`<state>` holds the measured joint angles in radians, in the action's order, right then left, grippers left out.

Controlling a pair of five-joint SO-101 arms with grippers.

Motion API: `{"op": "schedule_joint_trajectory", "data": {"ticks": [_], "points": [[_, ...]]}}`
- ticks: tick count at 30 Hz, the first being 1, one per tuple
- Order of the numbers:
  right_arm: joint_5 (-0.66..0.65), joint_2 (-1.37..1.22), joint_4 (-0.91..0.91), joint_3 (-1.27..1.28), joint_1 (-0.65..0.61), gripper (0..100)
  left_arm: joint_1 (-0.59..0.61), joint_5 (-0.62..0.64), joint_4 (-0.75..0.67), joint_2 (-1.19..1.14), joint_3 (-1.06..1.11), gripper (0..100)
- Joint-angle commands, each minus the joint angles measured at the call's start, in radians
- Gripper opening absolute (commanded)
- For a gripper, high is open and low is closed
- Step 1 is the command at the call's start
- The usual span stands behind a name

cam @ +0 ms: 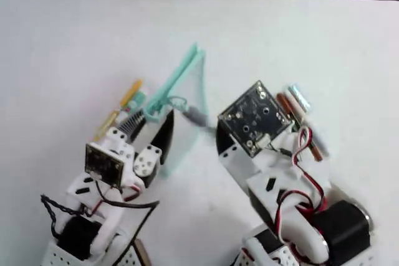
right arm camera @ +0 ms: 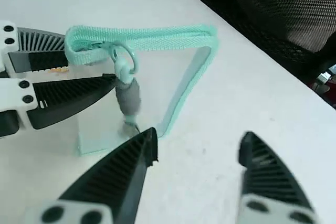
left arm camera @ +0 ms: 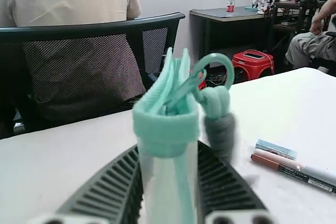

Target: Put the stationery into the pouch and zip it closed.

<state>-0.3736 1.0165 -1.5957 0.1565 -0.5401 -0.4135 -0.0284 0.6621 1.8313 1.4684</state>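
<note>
A clear pouch with a teal zipper band stands on edge mid-table. My left gripper is shut on the pouch's near end, where the ring and grey zipper pull hang. In the right wrist view the left gripper clamps that same corner of the pouch. My right gripper is open just short of the grey pull, touching nothing. A yellow and green item and a yellowish stick lie left of the pouch. Pens lie to its right.
A pale blue eraser and a marker lie on the white table beside the right arm. A black mesh chair stands past the table's far edge. A brown object lies near the left arm's base.
</note>
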Motion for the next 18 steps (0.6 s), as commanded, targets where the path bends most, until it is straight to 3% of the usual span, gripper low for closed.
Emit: {"op": "schedule_joint_trajectory", "data": {"ticks": [1,10,12,18], "points": [[-0.101,0.03,0.002,-0.13,-0.002,30.3,-0.035,-0.011,0.009,-0.007,0.035,9],[-0.072,-0.257,0.061,-0.233,-0.01,25.7,-0.028,-0.011,0.009,-0.007,0.035,9],[-0.086,-0.325,0.047,-0.281,-0.062,25.5,-0.027,-0.011,0.009,-0.007,0.037,9],[-0.296,-0.433,-0.016,-0.405,-0.295,25.6,-0.025,-0.011,0.009,-0.007,0.038,9]]}}
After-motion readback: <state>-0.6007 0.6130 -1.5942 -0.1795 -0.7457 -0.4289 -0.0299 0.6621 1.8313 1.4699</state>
